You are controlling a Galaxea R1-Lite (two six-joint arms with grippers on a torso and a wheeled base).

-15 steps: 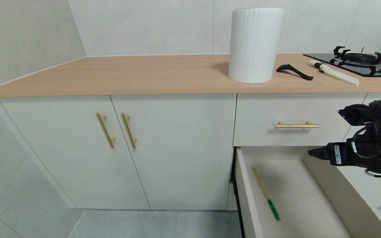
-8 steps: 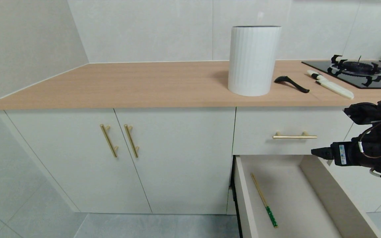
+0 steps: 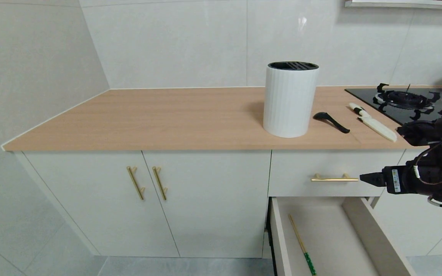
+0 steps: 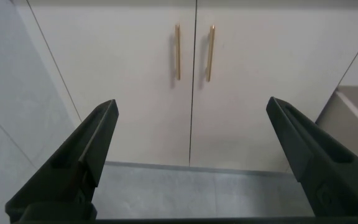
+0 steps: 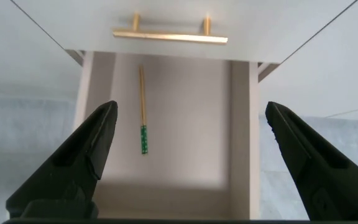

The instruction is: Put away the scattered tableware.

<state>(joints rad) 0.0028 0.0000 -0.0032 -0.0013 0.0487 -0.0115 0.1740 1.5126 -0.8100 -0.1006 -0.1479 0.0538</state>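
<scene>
Left gripper (image 4: 191, 155) has its jaws spread wide with nothing in them, and it's facing the two doors (image 4: 194, 93) under the left part of the counter (image 3: 167, 119), down low near the floor.

Up on the counter, a white ribbed holder (image 3: 290, 101) with a black slotted top stands upright, right of the middle and nearer the front edge than the back. Just beside it on the right lies a black spoon (image 3: 330, 120), bowl end towards the holder, not touching it. Next over is a pale knife (image 3: 374, 124), flat on the counter with the blade angled towards the front edge, close to the front left corner of the stove (image 3: 409, 101).

Below that stretch, the top drawer (image 3: 301, 172) is shut. The open drawer (image 3: 374, 237) under it is pulled well out. The chopsticks (image 3: 300, 245) lie on its floor close to the left wall and roughly parallel to it, green ends towards the drawer's front.

Right gripper (image 3: 365, 179) hangs above the open drawer's right side, level with the right end of the top drawer's handle (image 3: 334, 178). Its jaws are wide apart too and hold nothing; from its wrist camera the chopsticks sit in the gap between them, far below.
</scene>
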